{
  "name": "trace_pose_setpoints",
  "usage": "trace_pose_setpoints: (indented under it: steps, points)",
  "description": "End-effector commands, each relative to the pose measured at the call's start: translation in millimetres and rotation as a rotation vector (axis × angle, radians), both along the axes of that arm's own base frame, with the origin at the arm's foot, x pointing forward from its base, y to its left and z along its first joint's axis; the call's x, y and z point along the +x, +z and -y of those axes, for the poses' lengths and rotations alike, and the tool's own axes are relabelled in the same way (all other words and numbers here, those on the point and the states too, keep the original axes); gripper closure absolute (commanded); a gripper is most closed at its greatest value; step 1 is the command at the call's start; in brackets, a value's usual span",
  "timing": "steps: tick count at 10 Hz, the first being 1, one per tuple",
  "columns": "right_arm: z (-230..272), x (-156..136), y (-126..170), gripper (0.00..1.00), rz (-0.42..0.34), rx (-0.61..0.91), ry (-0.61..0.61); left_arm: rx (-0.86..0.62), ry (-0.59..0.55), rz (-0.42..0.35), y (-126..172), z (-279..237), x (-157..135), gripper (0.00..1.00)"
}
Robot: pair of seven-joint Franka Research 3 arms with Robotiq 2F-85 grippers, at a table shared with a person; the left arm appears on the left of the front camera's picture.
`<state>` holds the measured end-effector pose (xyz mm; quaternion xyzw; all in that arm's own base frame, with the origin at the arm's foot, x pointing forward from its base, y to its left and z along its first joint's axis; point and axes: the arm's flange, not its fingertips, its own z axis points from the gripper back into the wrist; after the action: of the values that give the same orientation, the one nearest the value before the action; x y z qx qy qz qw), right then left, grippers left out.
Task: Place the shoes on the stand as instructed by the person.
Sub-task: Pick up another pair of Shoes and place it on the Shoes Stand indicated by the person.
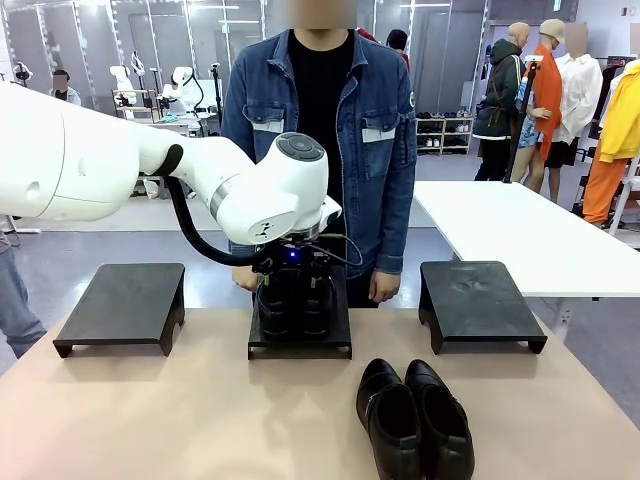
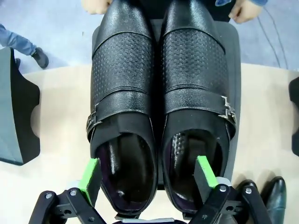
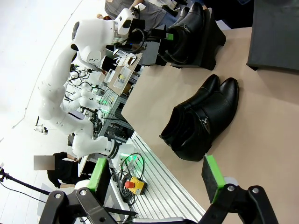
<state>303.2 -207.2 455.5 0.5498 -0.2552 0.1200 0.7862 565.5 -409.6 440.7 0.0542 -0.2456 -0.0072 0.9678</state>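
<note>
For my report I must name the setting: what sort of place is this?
Probably a robotics lab staged like a shoe shop: a white robot arm works at the table, a yellow emergency-stop box lies near it, and what looks like a shoe shelf stands far behind.

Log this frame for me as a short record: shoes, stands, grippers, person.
first pair: on the middle stand, toes toward the person
second pair: on the table, robot's side
left gripper: open, at first pair's heels
right gripper: open, holding nothing
</note>
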Motion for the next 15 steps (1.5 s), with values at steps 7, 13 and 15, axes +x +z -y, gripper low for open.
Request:
trace_pose_setpoints:
  steps: [7, 13, 15]
  points:
    - [1, -1, 1, 0.00, 0.012, 0.006, 0.002, -0.201, -0.126, -0.090, 82, -92, -51, 0.00]
    - [1, -1, 1, 0.00, 0.012, 0.006, 0.002, -0.762, -0.367, -0.123, 88, -304, -156, 0.00]
    - [1, -1, 1, 0.00, 0.012, 0.006, 0.002, -0.970, -0.381, -0.102, 62, -380, -184, 0.00]
